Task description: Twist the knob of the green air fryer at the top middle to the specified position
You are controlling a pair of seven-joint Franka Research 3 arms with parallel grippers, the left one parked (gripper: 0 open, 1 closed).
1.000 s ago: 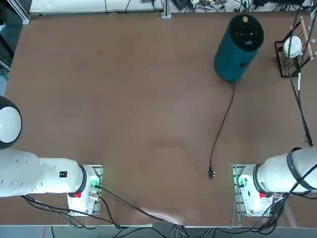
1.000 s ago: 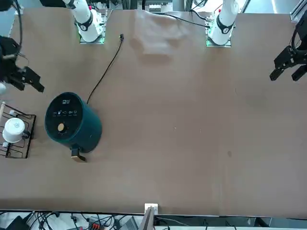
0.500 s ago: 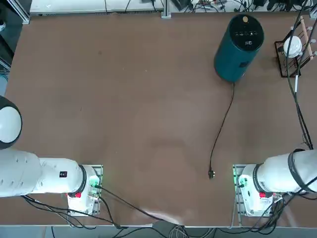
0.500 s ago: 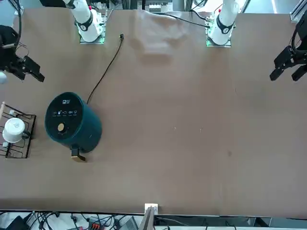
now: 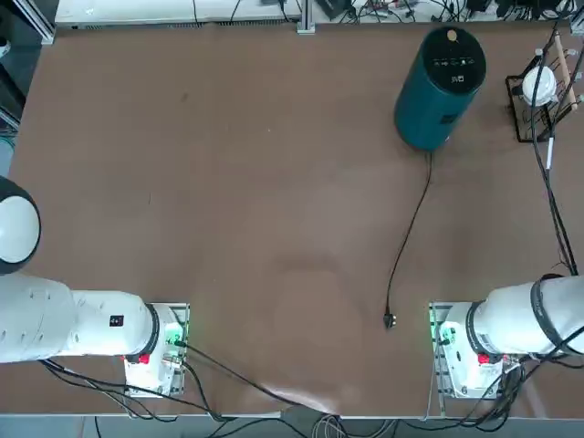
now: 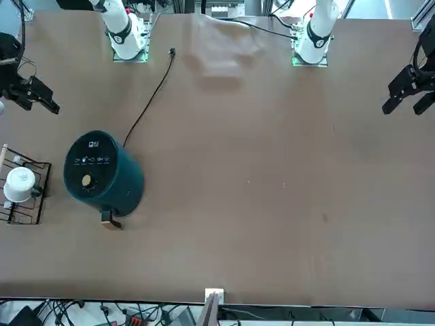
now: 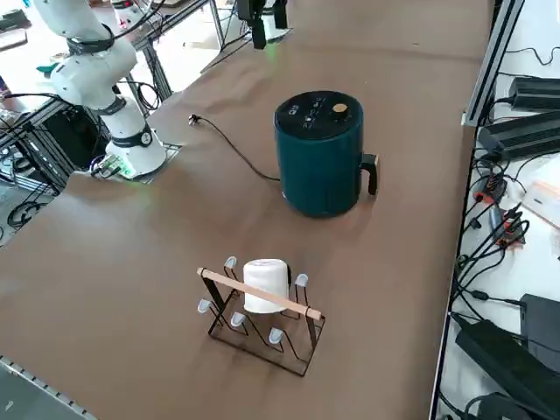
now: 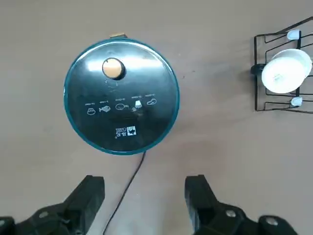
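Knob: small round tan dial (image 8: 113, 68) at the rim of the black top panel
Fryer: tall teal-green cylinder (image 5: 436, 91), upright on brown counter (image 5: 228, 182)
Right gripper (image 8: 144, 196): above the fryer, fingers (image 8: 90, 193) spread wide, empty
Rack: black wire rack (image 8: 281, 73) beside the fryer

1 green air fryer (image 5: 438, 87) w/ 1 knob (image 8: 113, 68), 1 wire rack (image 7: 262, 317), 1 cord (image 5: 410, 233).

We record a teal-green air fryer (image 8: 78, 132) with black, white-iconed top, tan knob (image 8: 113, 68), brown table (image 5: 228, 182).
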